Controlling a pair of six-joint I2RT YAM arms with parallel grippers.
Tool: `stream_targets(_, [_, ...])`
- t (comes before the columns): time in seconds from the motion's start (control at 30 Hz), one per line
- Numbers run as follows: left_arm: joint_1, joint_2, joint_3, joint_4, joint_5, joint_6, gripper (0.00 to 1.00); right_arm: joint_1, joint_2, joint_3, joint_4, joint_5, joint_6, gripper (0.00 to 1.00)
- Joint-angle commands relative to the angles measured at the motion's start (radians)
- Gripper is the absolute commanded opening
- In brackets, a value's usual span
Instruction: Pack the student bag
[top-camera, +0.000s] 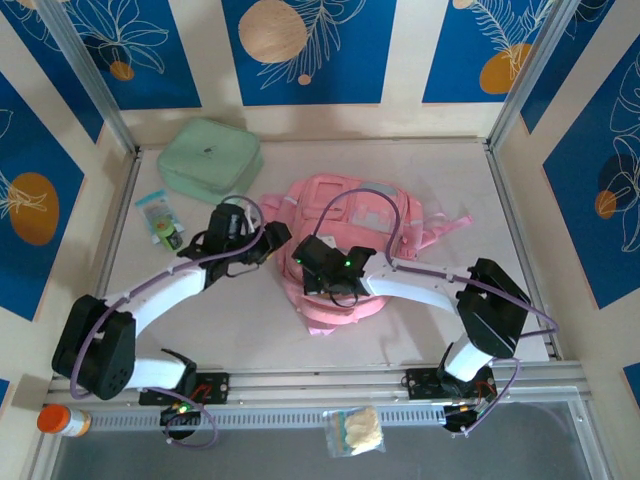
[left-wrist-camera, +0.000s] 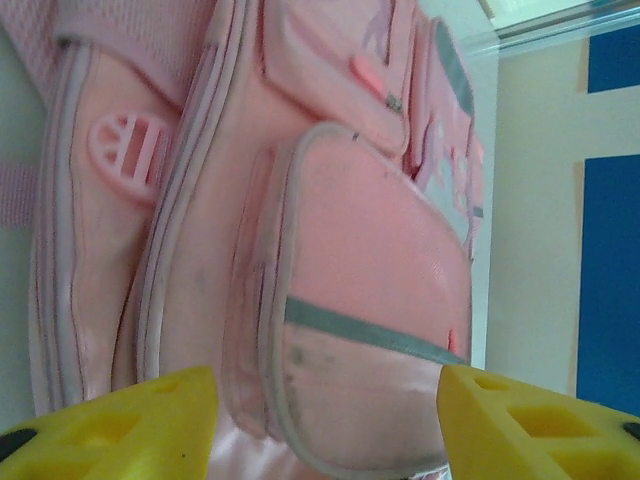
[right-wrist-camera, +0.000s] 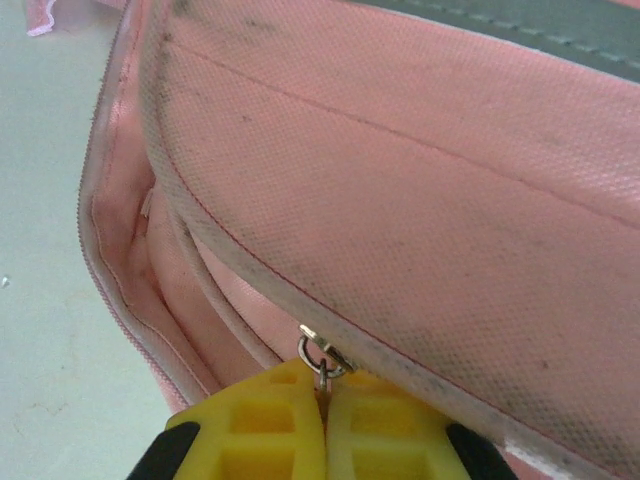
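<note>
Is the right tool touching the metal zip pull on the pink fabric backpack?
Touching. The right wrist view shows the right tool shut on the metal zip pull of the pink fabric backpack.

Bare bench right of the student bag and along the near edge permits passage. A green case and small packet obstruct the far-left corner; the bag occupies the centre.

Left end effector and right end effector sit at the left edge of the student bag
</note>
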Motion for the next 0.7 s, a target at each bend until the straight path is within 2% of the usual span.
stream_targets(0.0, [-0.063, 0.016, -0.015, 0.042, -0.102, -0.103, 0.59, 0.007, -0.038, -0.01, -0.007, -0.003, 0.031, 0.0])
stream_targets(0.13, [-0.108, 0.057, 0.009, 0.01, -0.17, -0.127, 0.56, 0.012, -0.022, 0.004, -0.022, 0.002, 0.036, 0.0])
stream_targets(0.27, [-0.154, 0.075, -0.018, 0.092, -0.254, -0.179, 0.49, 0.017, -0.015, 0.006, -0.011, 0.002, 0.031, 0.0])
stream_targets(0.37, [-0.177, 0.12, 0.019, 0.078, -0.276, -0.188, 0.39, 0.018, -0.008, 0.01, -0.012, 0.005, 0.03, 0.0])
stream_targets(0.43, [-0.195, 0.136, 0.019, 0.101, -0.329, -0.183, 0.31, 0.023, -0.008, 0.017, -0.029, 0.005, 0.033, 0.0])
stream_targets(0.57, [-0.19, 0.183, 0.043, 0.086, -0.366, -0.164, 0.15, 0.03, -0.015, 0.035, -0.126, 0.016, 0.055, 0.0])
stream_targets(0.6, [-0.184, 0.193, 0.054, 0.079, -0.37, -0.155, 0.04, 0.03, -0.02, 0.034, -0.153, 0.016, 0.061, 0.0])
stream_targets(0.63, [-0.174, 0.204, 0.066, 0.079, -0.363, -0.129, 0.0, 0.03, -0.029, 0.026, -0.175, 0.015, 0.067, 0.0])
stream_targets(0.67, [-0.163, 0.21, 0.08, 0.061, -0.358, -0.112, 0.0, 0.032, -0.043, 0.012, -0.189, 0.015, 0.072, 0.0])
